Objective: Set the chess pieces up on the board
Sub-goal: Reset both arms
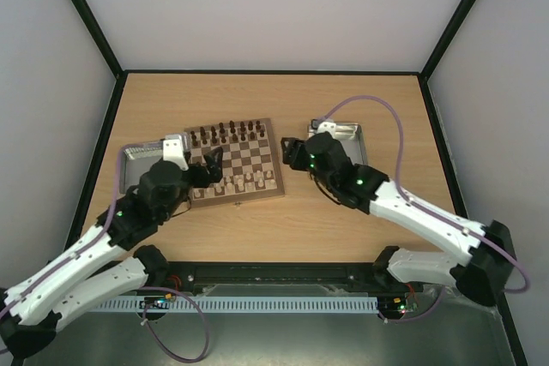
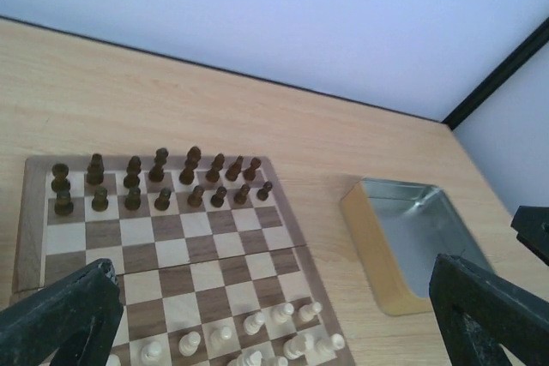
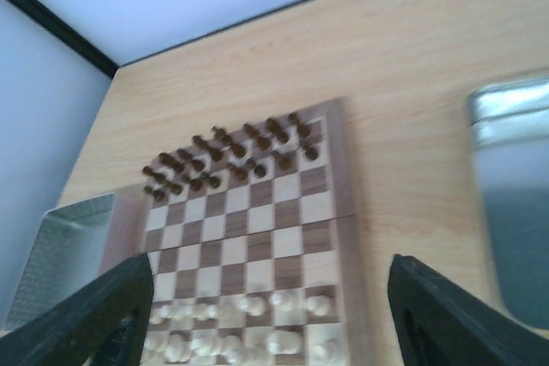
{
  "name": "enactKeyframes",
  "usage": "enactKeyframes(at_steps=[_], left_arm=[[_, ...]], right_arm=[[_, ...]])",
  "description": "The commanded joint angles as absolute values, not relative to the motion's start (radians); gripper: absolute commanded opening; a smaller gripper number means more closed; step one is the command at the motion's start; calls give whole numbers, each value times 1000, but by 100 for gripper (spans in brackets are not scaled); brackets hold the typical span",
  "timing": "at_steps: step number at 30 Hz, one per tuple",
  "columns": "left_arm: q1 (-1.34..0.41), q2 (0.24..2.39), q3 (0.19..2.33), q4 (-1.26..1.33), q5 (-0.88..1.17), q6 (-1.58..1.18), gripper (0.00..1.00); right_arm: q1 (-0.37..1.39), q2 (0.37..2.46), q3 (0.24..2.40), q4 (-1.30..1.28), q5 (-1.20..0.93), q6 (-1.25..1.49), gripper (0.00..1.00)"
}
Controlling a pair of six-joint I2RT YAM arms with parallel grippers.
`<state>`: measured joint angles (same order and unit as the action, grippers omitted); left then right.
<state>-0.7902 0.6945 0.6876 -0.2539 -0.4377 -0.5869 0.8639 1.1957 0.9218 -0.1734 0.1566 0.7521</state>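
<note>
Cream wooden chess pieces (image 2: 257, 321) seemingly fill the checkered wooden board's (image 2: 197, 255) near rows, opposite dark brown pieces (image 2: 159, 179), leaving little; left gripper (image 2: 273, 270) and right gripper (image 3: 270, 263) both gape wide, empty.

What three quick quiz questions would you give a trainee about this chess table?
1. True or false: the dark pieces stand on the far two rows of the board.
2. Where are the metal tins? A, both left of the board; B, one on each side of it; C, stacked on it.
3. Fill in: the left gripper and right gripper both have their fingers ____, with nothing held.
Key: 1 true; 2 B; 3 open.
</note>
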Motion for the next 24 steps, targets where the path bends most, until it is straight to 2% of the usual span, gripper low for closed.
enactKeyframes(at_steps=[1,4,12,24], left_arm=[[-782,602,795,-457,-362,-534,99],[-782,538,861,-562,-422,-548,99],[-782,375,1033,-737,-579,-497,99],[-756,367,1228,-852,-650,-442,99]], right_arm=[[860,1045,905,-350,353,698,78],[861,933,911,-451,464,711,99],[861,692,996,-719,719,734,98],[861,519,1104,-811,853,716,98]])
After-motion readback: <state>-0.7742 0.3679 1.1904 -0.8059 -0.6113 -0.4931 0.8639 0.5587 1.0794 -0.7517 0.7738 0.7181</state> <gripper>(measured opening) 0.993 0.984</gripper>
